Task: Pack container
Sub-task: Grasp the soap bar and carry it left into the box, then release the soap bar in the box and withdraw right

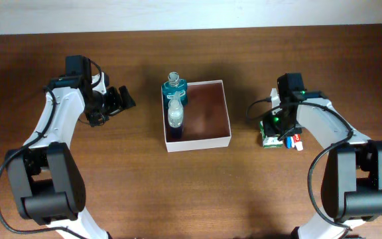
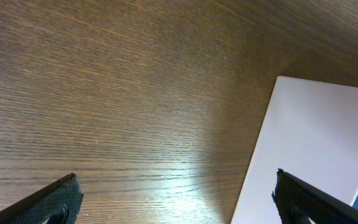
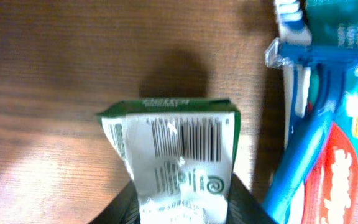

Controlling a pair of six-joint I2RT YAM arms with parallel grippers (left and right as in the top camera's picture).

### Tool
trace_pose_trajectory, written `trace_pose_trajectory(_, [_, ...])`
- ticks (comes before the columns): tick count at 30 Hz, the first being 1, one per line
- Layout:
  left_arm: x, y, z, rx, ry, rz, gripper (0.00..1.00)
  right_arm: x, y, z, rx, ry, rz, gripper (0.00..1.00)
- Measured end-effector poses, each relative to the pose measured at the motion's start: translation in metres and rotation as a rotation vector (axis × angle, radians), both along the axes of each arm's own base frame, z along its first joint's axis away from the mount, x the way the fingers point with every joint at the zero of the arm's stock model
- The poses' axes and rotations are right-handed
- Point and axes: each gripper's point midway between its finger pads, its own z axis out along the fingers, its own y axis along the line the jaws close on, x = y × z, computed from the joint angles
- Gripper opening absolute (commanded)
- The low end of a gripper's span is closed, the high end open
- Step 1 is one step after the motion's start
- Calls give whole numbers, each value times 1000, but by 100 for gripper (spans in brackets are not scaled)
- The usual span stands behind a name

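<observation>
The container (image 1: 225, 114), a shallow square box with white walls and a reddish-brown inside, sits mid-table. A teal bottle (image 1: 174, 87) and a clear bottle (image 1: 176, 111) stand along its left side. My left gripper (image 1: 119, 99) is open and empty to the left of the box; the left wrist view shows its fingers (image 2: 176, 199) over bare wood, with the box's white wall (image 2: 309, 149) at the right. My right gripper (image 1: 274, 126) is shut on a green and white packet (image 3: 179, 155) with a barcode, to the right of the box.
A blue-handled razor beside a red and teal tube (image 3: 328, 124) lies just right of the packet, also in the overhead view (image 1: 293, 141). A pale wall runs along the table's far edge.
</observation>
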Motion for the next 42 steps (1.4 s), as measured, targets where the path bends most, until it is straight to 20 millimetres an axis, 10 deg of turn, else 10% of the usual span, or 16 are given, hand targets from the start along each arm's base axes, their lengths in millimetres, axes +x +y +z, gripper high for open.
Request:
trace_pose_trajectory(11, [0, 0, 0, 0, 0, 0, 99, 46, 20, 75, 55, -106, 35, 28])
trace_pose_trajectory(22, [0, 0, 0, 0, 0, 0, 99, 64, 124, 134, 143, -251, 220, 28])
trace_pose_trajectory(31, [0, 0, 0, 0, 0, 0, 99, 52, 195, 142, 176, -308, 325, 28])
trace_pose_trajectory(42, [0, 0, 0, 0, 0, 0, 99, 57, 210, 109, 167, -258, 305, 28])
